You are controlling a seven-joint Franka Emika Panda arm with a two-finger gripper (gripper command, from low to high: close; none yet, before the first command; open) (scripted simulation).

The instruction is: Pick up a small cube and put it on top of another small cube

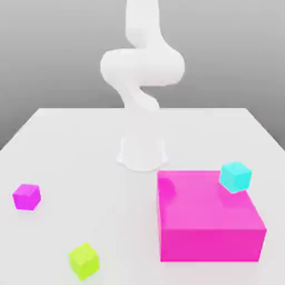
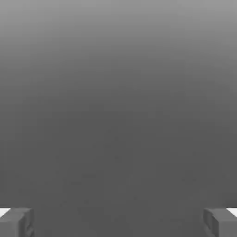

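Three small cubes and one large pink block sit on a white worktop before a single white arm, whose round base stands at the worktop's middle.

Taking the pink block as landmark and reading from the exterior view's left: a magenta cube rests on the worktop well apart from the block, about level with the block's far edge. A yellow-green cube lies nearer the block but clear of it, toward the near edge of the worktop, level with the block's front face. A cyan cube rests at the block's far corner on the exterior view's right, on or just above its top; whether it touches cannot be told.

None of the cubes has a long axis. The magenta cube shows a corner edge toward the camera, the yellow-green cube is turned likewise, and the cyan cube appears tipped slightly. All three lie apart from one another; none is stacked on another.

In the hand view the gripper stands wide, its two grey fingers at opposite edges with nothing between them, against a plain grey backdrop.
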